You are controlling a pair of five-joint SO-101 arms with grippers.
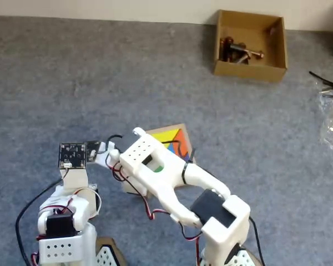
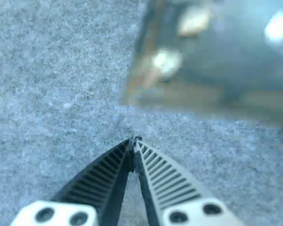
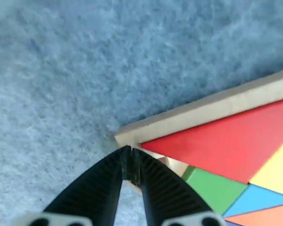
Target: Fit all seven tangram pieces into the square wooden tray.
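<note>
The right gripper (image 3: pixel 131 165), jaws closed, hangs over the tray (image 3: pixel 203 109) corner near the red piece (image 3: pixel 226 141). The left gripper (image 2: pixel 133 143), jaws closed too, points down at the carpet (image 2: pixel 47 84).

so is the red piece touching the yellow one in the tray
Touching. The right wrist view shows the red piece and the yellow piece lying edge to edge in the tray, with no bare wood between them.
</note>
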